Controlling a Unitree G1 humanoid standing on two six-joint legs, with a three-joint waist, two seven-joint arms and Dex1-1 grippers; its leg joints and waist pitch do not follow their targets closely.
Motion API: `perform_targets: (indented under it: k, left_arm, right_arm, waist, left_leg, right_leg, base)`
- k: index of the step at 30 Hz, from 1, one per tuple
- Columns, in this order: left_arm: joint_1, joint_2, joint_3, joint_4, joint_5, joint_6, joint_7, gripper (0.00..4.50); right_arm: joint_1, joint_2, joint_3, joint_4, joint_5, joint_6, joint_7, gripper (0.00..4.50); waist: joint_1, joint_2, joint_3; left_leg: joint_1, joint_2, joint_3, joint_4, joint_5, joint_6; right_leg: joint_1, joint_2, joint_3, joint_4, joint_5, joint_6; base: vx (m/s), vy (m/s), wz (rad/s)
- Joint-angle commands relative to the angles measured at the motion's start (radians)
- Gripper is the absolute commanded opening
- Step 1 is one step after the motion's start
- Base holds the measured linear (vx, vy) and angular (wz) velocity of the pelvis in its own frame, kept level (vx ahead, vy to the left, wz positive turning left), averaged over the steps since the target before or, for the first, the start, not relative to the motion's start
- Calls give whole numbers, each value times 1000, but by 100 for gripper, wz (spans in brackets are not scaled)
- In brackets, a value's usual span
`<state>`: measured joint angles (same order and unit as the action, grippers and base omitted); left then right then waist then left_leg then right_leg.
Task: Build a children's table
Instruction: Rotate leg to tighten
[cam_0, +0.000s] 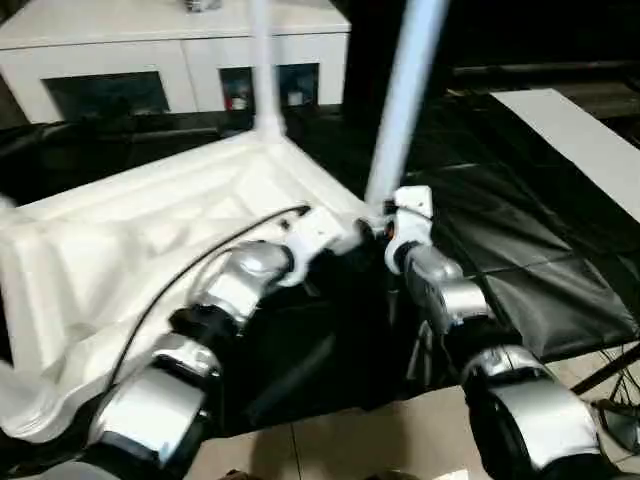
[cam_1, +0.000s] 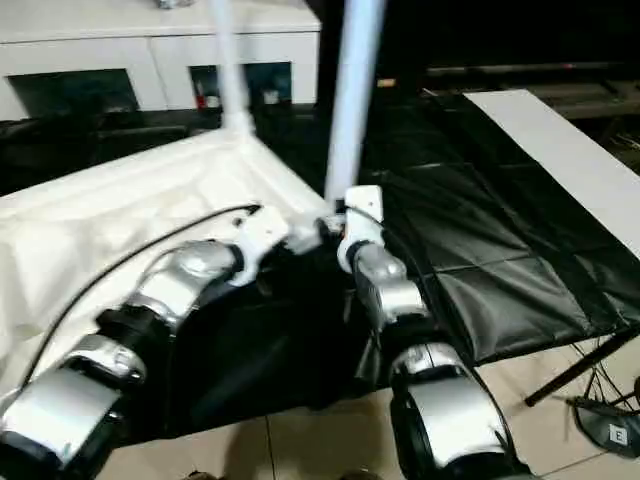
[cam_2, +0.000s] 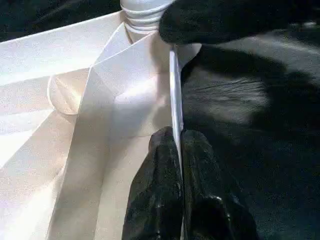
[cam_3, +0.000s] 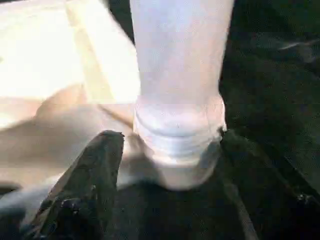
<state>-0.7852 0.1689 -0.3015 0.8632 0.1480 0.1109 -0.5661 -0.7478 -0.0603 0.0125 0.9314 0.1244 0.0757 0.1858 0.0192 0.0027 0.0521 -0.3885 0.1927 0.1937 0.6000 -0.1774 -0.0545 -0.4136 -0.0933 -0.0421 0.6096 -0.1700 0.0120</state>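
Leg (cam_0: 405, 100) stands upright in upturned top's (cam_0: 130, 250) corner.

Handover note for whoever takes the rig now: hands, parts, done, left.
Left hand: shut, pinching the edge wall of the table top near its corner.
Right hand: fingers either side of the near leg at its base, not clearly gripping.
Top lies upside down on the black mat.
Done: four legs stand in corner sockets, the far leg too.
Left: no other legs to fit.
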Motion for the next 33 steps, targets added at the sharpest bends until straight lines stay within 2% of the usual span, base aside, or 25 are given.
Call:
perform_targets:
  k: [1, 2, 3, 4, 6, 7, 8, 10, 13, 14, 15, 16, 18, 22, 23, 24, 26, 28, 33]
  left_arm:
    - [40, 30, 3, -53, -8, -61, -57, 0]
    - [51, 41, 3, -69, -12, -64, -80, 0]
    - [63, 55, 2, -83, -17, -67, -105, 0]
    - [74, 70, -4, -97, -22, -83, -141, 0]
    - [101, 101, -17, -131, -37, -109, -222, 0]
    - [125, 127, -29, -167, -63, -133, -300, 0]
    - [142, 143, -37, -195, -84, -147, -357, 0]
    - [156, 158, -45, -221, -98, -153, -406, 0]
    - [187, 193, -53, -299, -143, -113, -517, 0]
    - [212, 217, -55, -376, -180, -47, -597, 0]
    - [223, 229, -57, -412, -196, -16, -634, 0]
    - [227, 237, -60, -427, -202, -5, -649, 0]
    - [232, 248, -65, -443, -206, 4, -662, 0]
    - [230, 252, -55, -432, -190, -14, -650, 0]
    - [230, 253, -50, -430, -184, -14, -645, 0]
    - [232, 258, -46, -436, -184, -3, -648, 0]
    - [236, 261, -45, -448, -184, 9, -649, 0]
    - [241, 270, -42, -464, -186, 23, -650, 0]
    - [242, 273, -41, -466, -183, 23, -645, 0]
  right_arm:
    - [39, -53, 27, -123, 10, 27, 101, 387]
    - [66, -81, 43, -171, 10, 40, 145, 387]
    - [100, -116, 65, -225, 5, 46, 204, 411]
    - [131, -152, 86, -277, 5, 53, 264, 417]
    - [192, -230, 127, -373, 7, 62, 378, 431]
    - [232, -283, 147, -431, 8, 63, 471, 442]
    - [255, -314, 157, -465, 16, 66, 529, 442]
    - [275, -343, 168, -499, 28, 77, 586, 442]
    - [318, -409, 191, -580, 65, 112, 705, 442]
    - [339, -437, 186, -627, 96, 133, 756, 442]
    - [344, -444, 182, -642, 106, 139, 771, 442]
    - [344, -447, 180, -646, 105, 143, 773, 442]
    - [339, -451, 183, -644, 103, 145, 793, 442]
    - [327, -466, 203, -625, 78, 141, 838, 442]
    - [325, -473, 210, -625, 72, 144, 848, 442]
    - [324, -482, 218, -628, 72, 153, 863, 442]
    - [324, -486, 220, -632, 74, 157, 869, 427]
    - [321, -490, 221, -626, 70, 158, 875, 427]
    - [312, -480, 210, -610, 69, 158, 873, 383]
  waist:
    - [9, -5, -77]
    - [13, -5, -79]
    - [17, -2, -77]
    - [20, -5, -78]
    - [26, -2, -74]
    - [24, 1, -73]
    - [26, -2, -71]
    - [23, 1, -68]
    - [23, 3, -63]
    - [24, 0, -63]
    - [27, 0, -63]
    - [28, 3, -62]
    - [31, 4, -60]
    - [33, 1, -61]
    - [32, -11, -62]
    - [34, -6, -62]
    - [34, -10, -63]
    - [36, -7, -64]
    - [33, -8, -66]
  left_leg:
    - [12, 27, -12, -66, -157, 62]
    - [13, 27, -10, -64, -132, 79]
    - [15, 27, -10, -64, -128, 85]
    - [15, 26, -8, -61, -125, 96]
    - [18, 30, -8, -65, -158, 97]
    - [19, 29, -7, -65, -175, 91]
    - [20, 32, -8, -67, -210, 80]
    - [23, 34, -9, -72, -252, 65]
    - [29, 38, -9, -78, -312, 38]
    - [30, 39, -8, -78, -315, 37]
    - [30, 42, -10, -80, -308, 34]
    - [27, 41, -9, -81, -293, 34]
    - [33, 38, -6, -79, -316, 23]
    - [29, 36, -8, -80, -309, 13]
    - [27, 36, -8, -79, -302, 17]
    - [26, 36, -9, -79, -279, 22]
    - [24, 35, -8, -77, -265, 27]
    - [23, 36, -8, -76, -249, 35]
    - [22, 34, -7, -73, -231, 41]
  right_leg:
    - [58, -40, 26, -62, -94, -246]
    - [58, -38, 25, -56, -49, -259]
    - [58, -36, 26, -56, -36, -262]
    - [60, -36, 26, -56, -16, -267]
    - [58, -36, 28, -59, -40, -269]
    - [55, -36, 29, -61, -62, -271]
    - [57, -39, 29, -66, -106, -269]
    - [53, -38, 30, -70, -159, -264]
    - [46, -38, 33, -77, -240, -251]
    - [42, -39, 34, -78, -244, -251]
    - [45, -41, 35, -74, -236, -253]
    - [42, -39, 35, -73, -231, -253]
    - [35, -37, 36, -78, -260, -248]
    - [39, -39, 36, -79, -277, -229]
    - [40, -39, 36, -79, -277, -226]
    - [41, -40, 36, -76, -267, -224]
    - [42, -40, 36, -75, -255, -224]
    - [43, -41, 36, -73, -248, -227]
    - [43, -39, 35, -70, -224, -234]
  base:
    - [0, 0, 0]
    - [0, 0, 0]
    - [0, 0, 0]
    - [0, 0, 0]
    - [0, 0, 0]
    - [0, 0, 0]
    - [0, 0, 0]
    - [0, 0, 0]
    - [0, 0, 0]
    - [0, 0, 0]
    - [0, 0, 0]
    - [0, 0, 0]
    - [0, 0, 0]
    - [0, 0, 0]
    - [0, 0, 0]
    - [0, 0, 0]
    - [0, 0, 0]
    - [0, 0, 0]
    - [0, 0, 0]
